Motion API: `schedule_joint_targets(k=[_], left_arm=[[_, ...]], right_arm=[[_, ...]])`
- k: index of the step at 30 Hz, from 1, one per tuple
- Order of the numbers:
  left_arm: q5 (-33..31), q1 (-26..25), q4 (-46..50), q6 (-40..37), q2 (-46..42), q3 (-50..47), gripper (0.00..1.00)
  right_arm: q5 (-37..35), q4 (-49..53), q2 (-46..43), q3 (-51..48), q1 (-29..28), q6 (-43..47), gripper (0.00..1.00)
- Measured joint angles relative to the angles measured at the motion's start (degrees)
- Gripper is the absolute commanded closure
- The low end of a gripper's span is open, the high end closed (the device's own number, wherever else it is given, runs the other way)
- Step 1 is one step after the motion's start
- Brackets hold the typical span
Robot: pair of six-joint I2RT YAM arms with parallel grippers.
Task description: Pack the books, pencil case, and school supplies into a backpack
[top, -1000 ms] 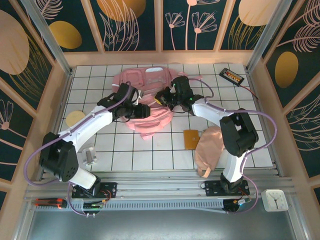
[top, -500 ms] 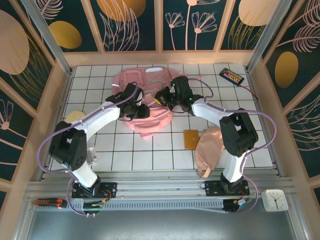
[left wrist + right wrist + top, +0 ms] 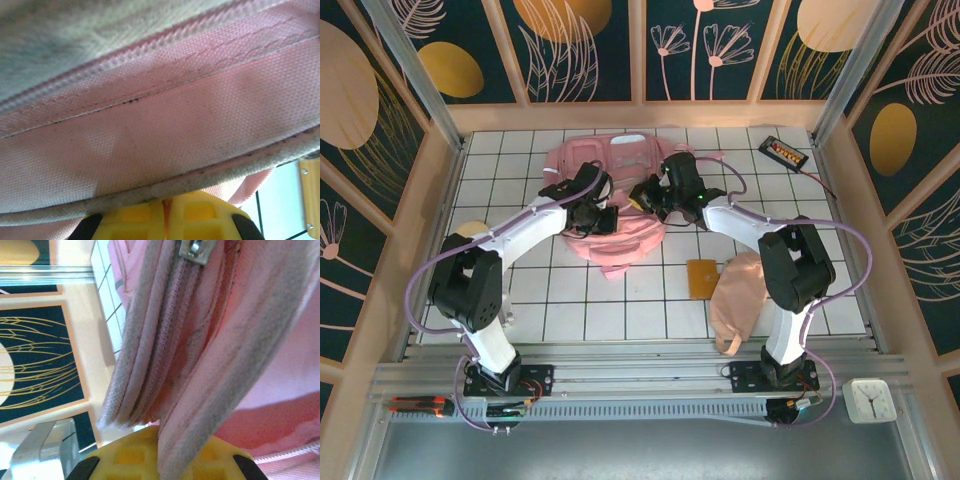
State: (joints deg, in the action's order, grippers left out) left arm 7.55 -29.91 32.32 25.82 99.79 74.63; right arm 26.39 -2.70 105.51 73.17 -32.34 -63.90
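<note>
Backpack (image 3: 620,158) lies at far middle of surface (image 3: 570,300).
Left end effector (image 3: 592,215): clamped narrow on pink backpack fabric by the grey trim.
Right end effector (image 3: 647,196): pinched tight on the zipper edge, with the zipper pull (image 3: 196,249) just above.
Pencil case (image 3: 735,300) and orange pad (image 3: 702,278) lie side by side at near right, well apart from the bag.

Risks:
- An uneven pull lets the thin fabric slip from a pinch, so the mouth sags shut.
- A hard pull strains the zipper tape.
- The light bag may drag rather than open.
</note>
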Motion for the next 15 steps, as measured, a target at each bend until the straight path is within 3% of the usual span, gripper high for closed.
schedule_joint_targets(k=[6, 15], left_arm=[[-1.0, 1.5, -1.6, -3.3, -5.6, -4.6, 1.00], [10.3, 7.5, -5.9, -8.5, -10.5, -7.2, 1.00]], right_arm=[[0.8, 4.6, -0.5, 0.3, 0.6, 3.6, 1.00], [6.6, 8.0, -3.7, 0.3, 3.2, 10.5, 1.00]])
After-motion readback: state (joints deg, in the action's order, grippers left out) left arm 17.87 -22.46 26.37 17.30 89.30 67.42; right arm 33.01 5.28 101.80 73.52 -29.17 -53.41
